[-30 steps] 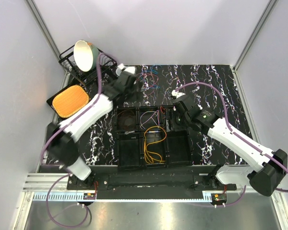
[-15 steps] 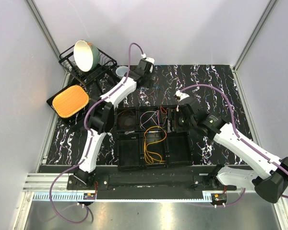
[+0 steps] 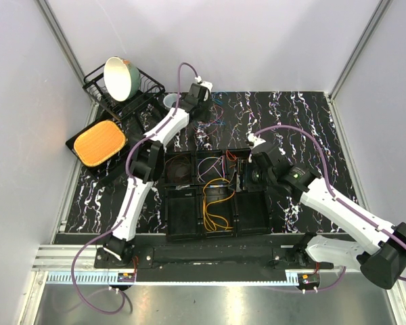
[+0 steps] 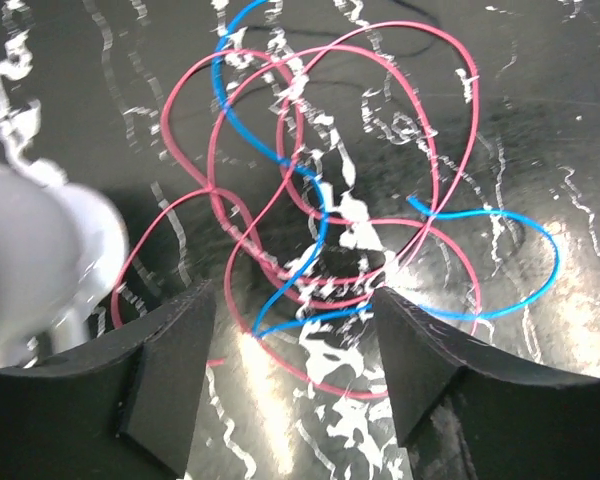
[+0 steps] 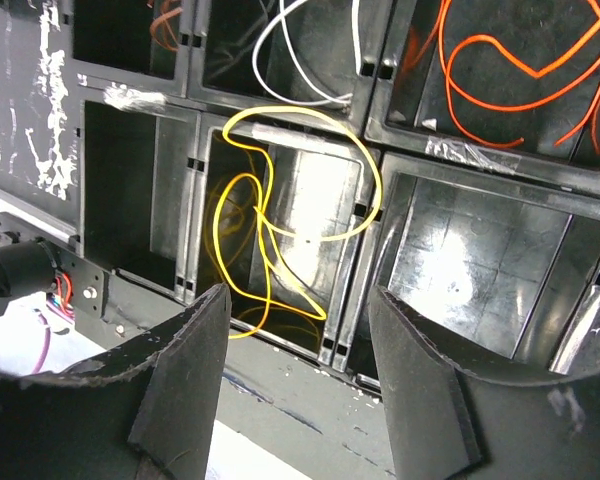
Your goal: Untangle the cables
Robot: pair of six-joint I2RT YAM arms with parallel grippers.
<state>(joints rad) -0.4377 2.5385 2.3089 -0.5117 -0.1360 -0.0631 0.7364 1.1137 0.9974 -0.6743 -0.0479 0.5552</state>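
A black, white-veined table (image 4: 540, 120) carries red and blue cables (image 4: 315, 215); a black tray (image 5: 195, 200) holds a yellow cable (image 5: 280, 110).

- thin red and blue cables (image 4: 320, 205): smooth plastic sheath, faint gloss
- black white-veined tabletop (image 4: 540, 120): glossy, mirror-like glare
- black compartment tray (image 5: 368, 215): hard plastic, matt walls, shiny floor

The left arm (image 3: 166, 128) and right arm (image 3: 338, 206) are clad in white shells with black joints; purple leads (image 3: 181, 73) are looped alongside. Fingers (image 4: 170, 380) are black wedges.
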